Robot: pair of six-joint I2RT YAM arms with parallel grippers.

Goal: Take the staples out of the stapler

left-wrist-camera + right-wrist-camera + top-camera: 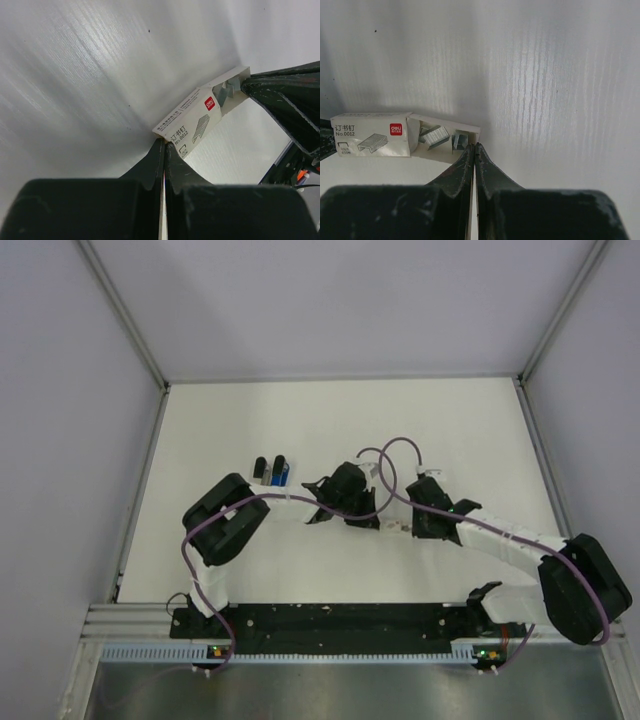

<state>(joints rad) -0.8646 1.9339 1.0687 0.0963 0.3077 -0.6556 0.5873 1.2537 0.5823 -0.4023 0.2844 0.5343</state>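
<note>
The black-and-blue stapler lies on the white table, left of both grippers and apart from them. A white staple box lies between the grippers, its inner tray slid out with loose staple strips in it. My left gripper is shut, pinching the near corner of the box's sleeve. My right gripper is shut on the tray's end wall. In the left wrist view the right gripper's fingers meet the far end of the tray.
Grey enclosure walls with metal frame rails bound the table on the left, back and right. The arm bases stand on a black rail at the near edge. Purple cables loop above the wrists.
</note>
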